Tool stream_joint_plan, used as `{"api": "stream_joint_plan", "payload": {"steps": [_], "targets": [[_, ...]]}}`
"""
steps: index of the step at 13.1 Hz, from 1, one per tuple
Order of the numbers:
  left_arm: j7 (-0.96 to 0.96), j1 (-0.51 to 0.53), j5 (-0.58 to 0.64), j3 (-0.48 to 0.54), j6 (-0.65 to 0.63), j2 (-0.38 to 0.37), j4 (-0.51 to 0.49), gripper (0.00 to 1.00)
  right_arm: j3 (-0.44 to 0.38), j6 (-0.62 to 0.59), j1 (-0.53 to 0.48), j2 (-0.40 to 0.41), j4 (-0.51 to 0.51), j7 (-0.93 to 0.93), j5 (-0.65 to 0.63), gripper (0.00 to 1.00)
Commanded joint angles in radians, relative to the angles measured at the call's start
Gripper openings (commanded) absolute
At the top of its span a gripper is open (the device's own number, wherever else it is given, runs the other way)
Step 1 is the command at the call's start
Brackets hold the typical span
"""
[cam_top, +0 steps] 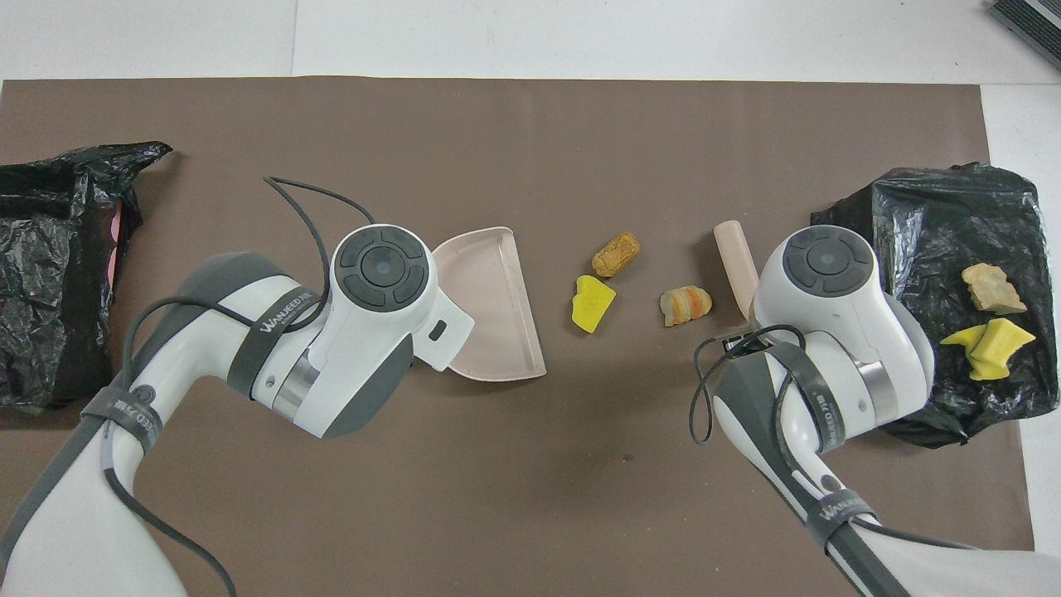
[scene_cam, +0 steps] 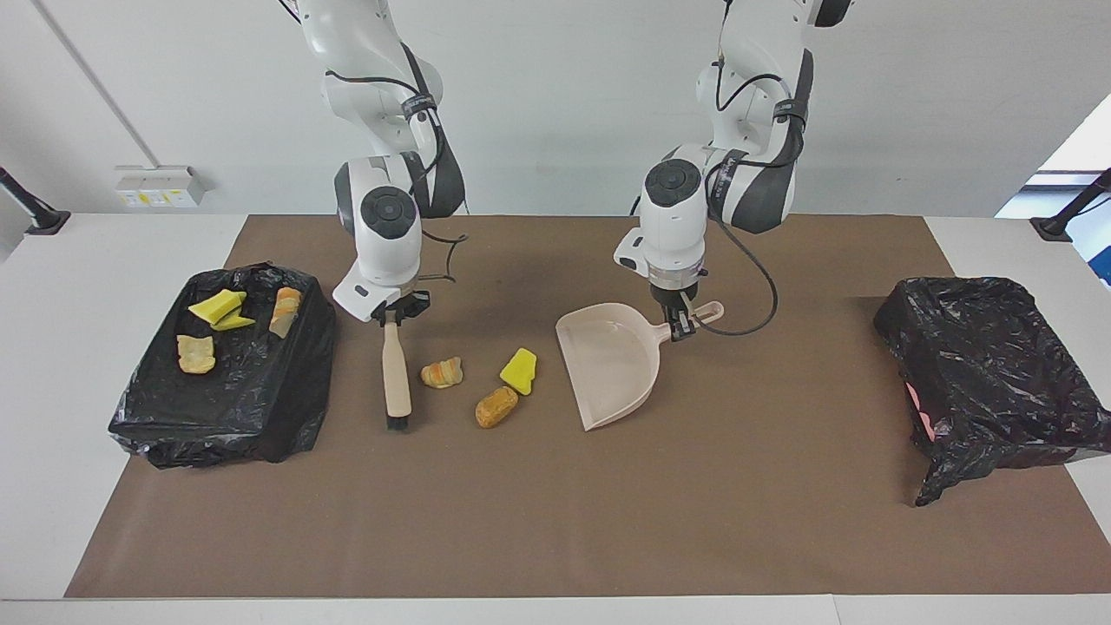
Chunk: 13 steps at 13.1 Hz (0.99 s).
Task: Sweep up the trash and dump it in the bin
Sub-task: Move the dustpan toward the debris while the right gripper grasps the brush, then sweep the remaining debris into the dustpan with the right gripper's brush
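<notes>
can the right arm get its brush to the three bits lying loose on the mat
Probably yes. The right gripper is shut on the brush, whose bristles sit on the mat beside the striped piece. Nothing lies between them; the brown lump and yellow chunk follow, toward the dustpan.

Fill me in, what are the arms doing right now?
The right gripper is shut on the brush, which stands on the mat beside three loose trash pieces. The left gripper is shut on the dustpan handle; the pan lies flat, its mouth facing the pieces. Four more pieces lie on the black-bagged bin at the right arm's end. Another bagged bin sits at the left arm's end. Nothing is in the pan yet.
</notes>
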Motion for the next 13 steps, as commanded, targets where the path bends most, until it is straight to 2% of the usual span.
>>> {"api": "stream_joint_plan", "payload": {"steps": [1, 6, 8, 10, 13], "targets": [[0.005, -0.013, 0.013, 0.006, 0.057, -0.063, -0.097, 0.00, 0.015, 0.026, 0.039, 0.016, -0.024, 0.041, 0.073, 0.00], [-0.007, -0.025, 0.013, 0.008, 0.069, -0.064, -0.123, 0.00, 0.016, 0.067, 0.174, 0.040, -0.024, 0.060, 0.228, 0.00], [-0.009, -0.023, 0.013, 0.008, 0.086, -0.080, -0.158, 0.00, 0.016, 0.080, 0.240, 0.040, -0.024, 0.069, 0.362, 0.00], [-0.010, -0.023, 0.013, 0.008, 0.103, -0.092, -0.180, 0.00, 0.018, 0.125, 0.292, 0.040, -0.024, 0.107, 0.436, 0.00], [-0.012, -0.008, 0.013, 0.008, 0.105, -0.094, -0.186, 0.00, 0.018, 0.142, 0.353, 0.036, -0.018, 0.090, 0.652, 0.00]]}}
